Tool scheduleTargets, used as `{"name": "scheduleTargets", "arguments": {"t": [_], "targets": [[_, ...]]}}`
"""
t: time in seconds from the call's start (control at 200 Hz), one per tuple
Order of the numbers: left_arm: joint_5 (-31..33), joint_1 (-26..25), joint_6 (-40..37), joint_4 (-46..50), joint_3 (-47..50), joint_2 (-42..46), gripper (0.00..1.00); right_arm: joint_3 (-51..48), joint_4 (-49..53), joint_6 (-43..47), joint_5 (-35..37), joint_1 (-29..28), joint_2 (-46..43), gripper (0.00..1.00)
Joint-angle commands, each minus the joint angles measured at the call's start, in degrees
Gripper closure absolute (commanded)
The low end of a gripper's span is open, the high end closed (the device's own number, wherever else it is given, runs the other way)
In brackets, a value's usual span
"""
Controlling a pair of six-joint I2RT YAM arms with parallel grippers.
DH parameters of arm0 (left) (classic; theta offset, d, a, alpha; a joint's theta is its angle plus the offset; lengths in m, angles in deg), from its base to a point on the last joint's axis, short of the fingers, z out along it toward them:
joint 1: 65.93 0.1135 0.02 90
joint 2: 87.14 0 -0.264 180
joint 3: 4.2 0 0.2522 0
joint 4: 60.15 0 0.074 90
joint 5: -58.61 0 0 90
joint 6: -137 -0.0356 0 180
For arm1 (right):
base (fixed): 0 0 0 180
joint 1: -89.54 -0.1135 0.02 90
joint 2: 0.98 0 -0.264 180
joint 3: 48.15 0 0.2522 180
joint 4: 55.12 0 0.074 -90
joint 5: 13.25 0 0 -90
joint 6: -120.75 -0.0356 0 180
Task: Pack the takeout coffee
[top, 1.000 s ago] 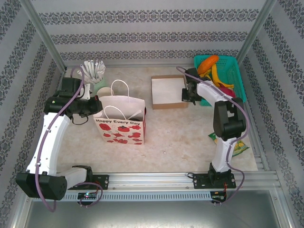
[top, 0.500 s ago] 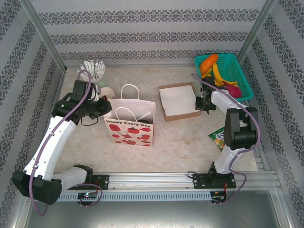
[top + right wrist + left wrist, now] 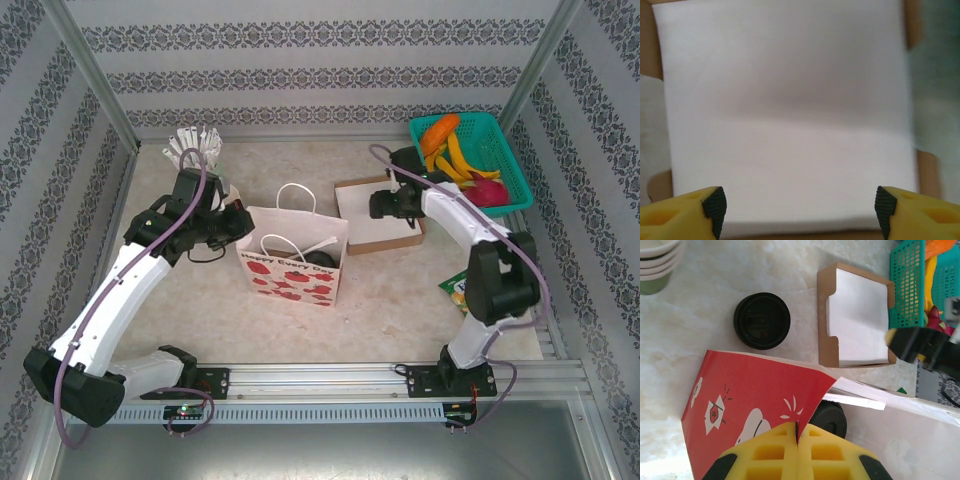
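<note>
A loose round black lid lies on the table just beyond the paper bag (image 3: 300, 280). The bag is white with red printed sides (image 3: 755, 395) and stands upright and open. A second black lid (image 3: 830, 417) shows inside it, also seen from above (image 3: 319, 259). My left gripper (image 3: 797, 429) is shut on the bag's left top edge (image 3: 243, 226). My right gripper (image 3: 378, 205) hangs open over the white-lined cardboard box (image 3: 790, 100), with its fingertips (image 3: 715, 205) wide apart and nothing between them.
A teal basket (image 3: 470, 155) of fruit sits at the back right. A stack of lidless cups (image 3: 655, 260) and a cup of white sticks (image 3: 195, 148) stand at the back left. A green packet (image 3: 458, 290) lies by the right arm. Metal rails border the table.
The left gripper has pulled the bag to the right. The box has shifted right. The right gripper has opened and moved over the box. A black lid now shows inside the bag.
</note>
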Motion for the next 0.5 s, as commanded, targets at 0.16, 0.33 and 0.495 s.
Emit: {"name": "scheduleTargets", "arguments": {"t": [0.16,0.33,0.495], "targets": [[5.74,-0.8,-0.25,1.56,-0.53,0.62,0.94,9.6,4.96,3.1,-2.78,-2.02,13.17,0.02],[8.4,-0.09,-3.22,5.94,-3.05,0.59,0.86,14.91,7.99,4.03,-1.9,-3.25,19.0,0.02],[8.35,0.86,-8.65,6.71,-5.65,1.32,0.61,19.13,9.98,4.15,-1.12,-4.05,23.37,0.02]]}}
